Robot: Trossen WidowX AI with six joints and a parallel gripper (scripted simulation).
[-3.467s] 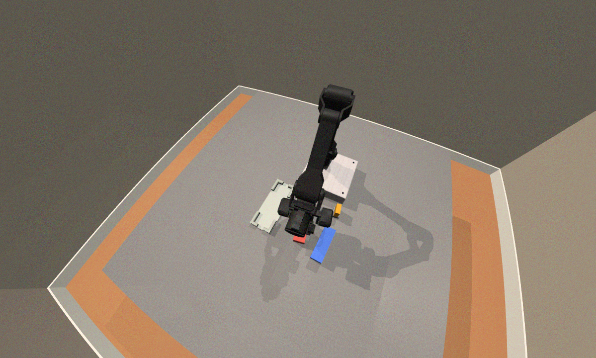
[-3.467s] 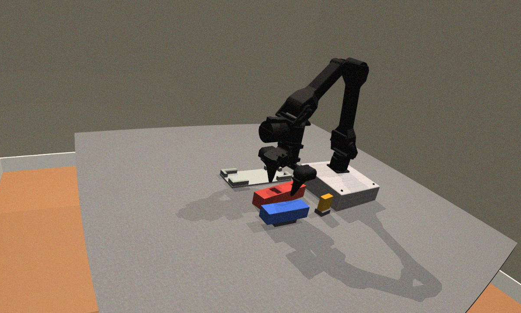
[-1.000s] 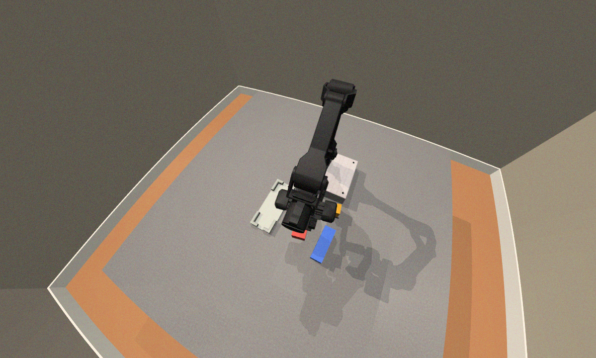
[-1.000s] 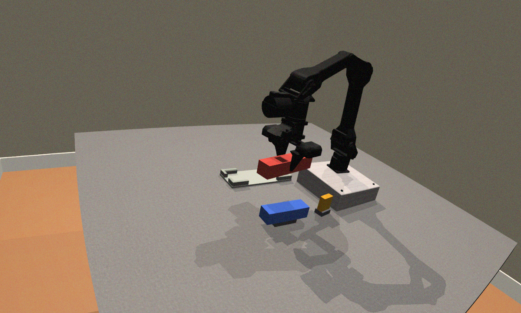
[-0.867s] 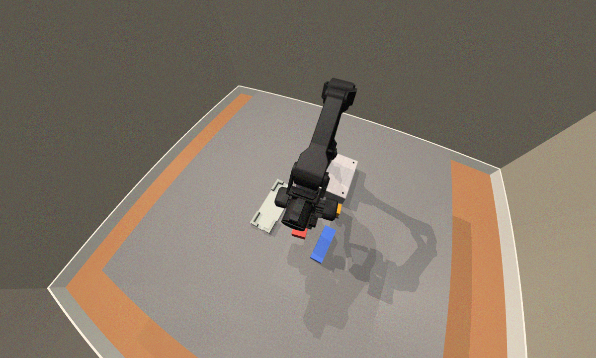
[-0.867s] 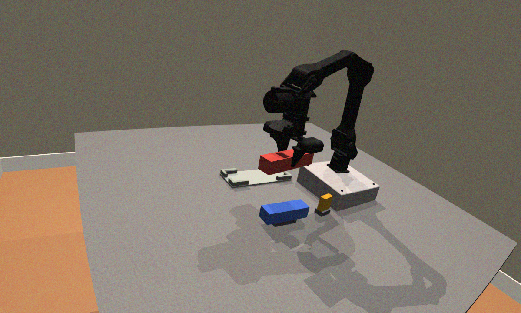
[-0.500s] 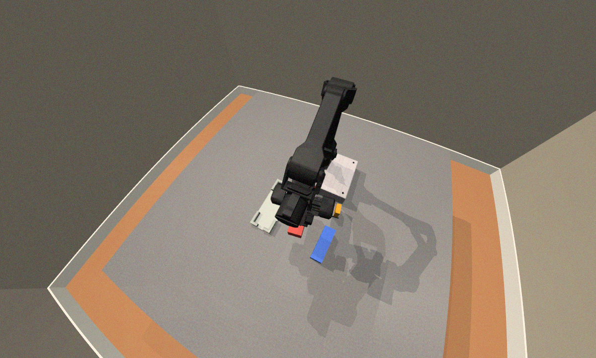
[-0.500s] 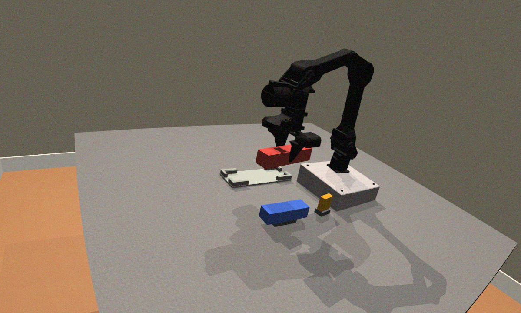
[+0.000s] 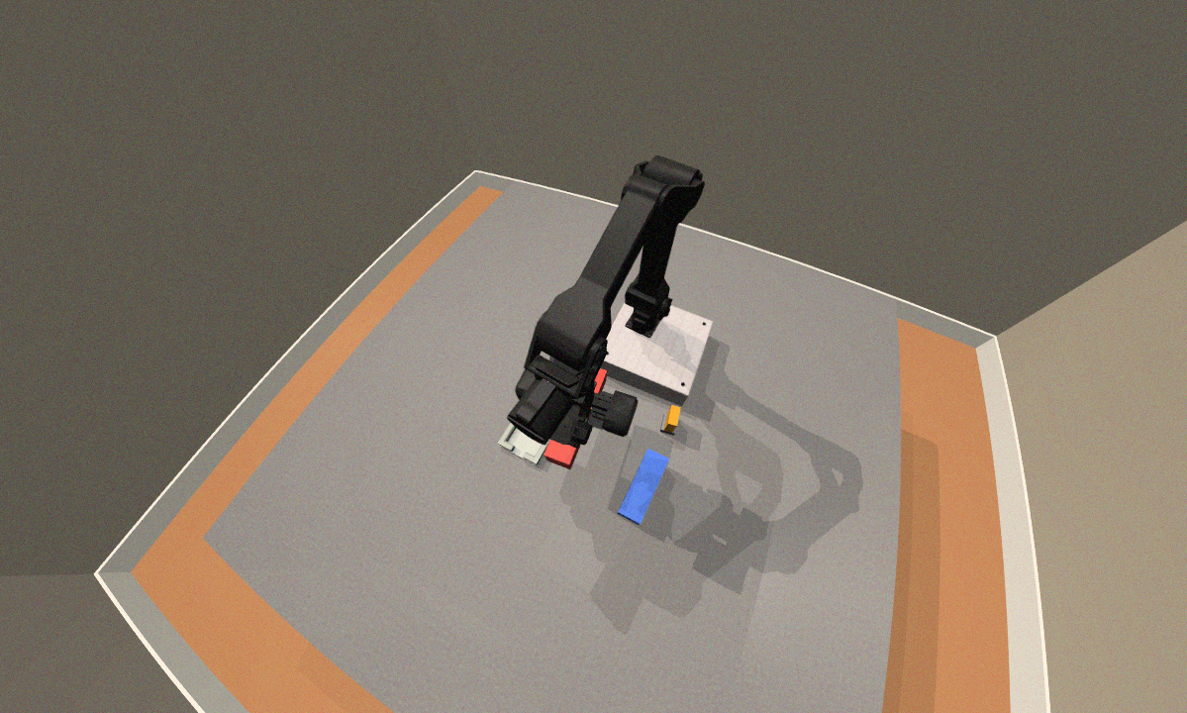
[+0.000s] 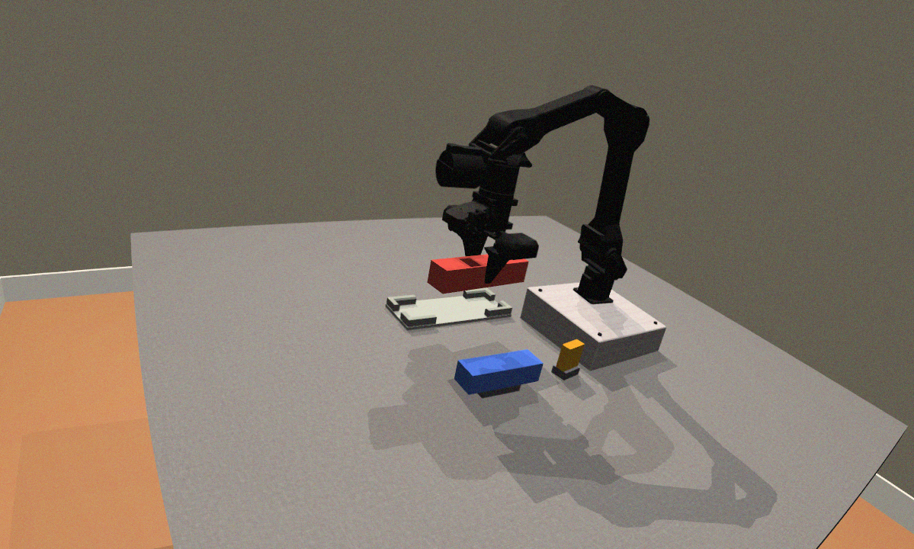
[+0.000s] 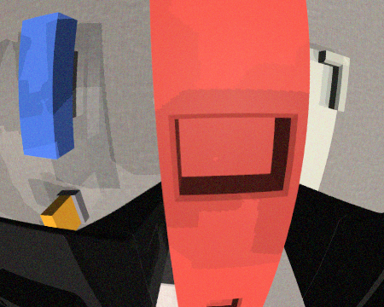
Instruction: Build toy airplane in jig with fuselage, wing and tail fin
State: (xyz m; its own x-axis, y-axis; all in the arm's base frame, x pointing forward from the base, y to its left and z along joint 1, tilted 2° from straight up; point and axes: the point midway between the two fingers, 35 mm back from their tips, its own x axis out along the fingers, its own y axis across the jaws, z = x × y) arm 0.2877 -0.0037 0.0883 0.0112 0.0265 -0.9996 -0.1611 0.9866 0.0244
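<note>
My gripper (image 10: 482, 268) is shut on the red fuselage (image 9: 561, 453) (image 10: 454, 274) (image 11: 230, 55) and holds it level above the table, beside and partly over the pale cradle (image 9: 523, 443) (image 10: 446, 310) (image 11: 322, 158). The fuselage's wing socket faces up; part of the tail socket shows at the bottom of the wrist view. The arm hides much of the cradle in the top view. The blue wing (image 9: 643, 485) (image 10: 498, 372) (image 11: 38, 85) rests on a dark holder. The orange tail fin (image 9: 672, 418) (image 10: 570, 354) (image 11: 64, 213) stands upright in a small dark holder near the base.
The white and grey robot base block (image 9: 668, 355) (image 10: 623, 324) stands to the right of the cradle in the exterior view. The wing and tail fin holders stand on the near side of the cradle in that view. The grey table (image 9: 384, 460) (image 10: 254, 409) carries everything.
</note>
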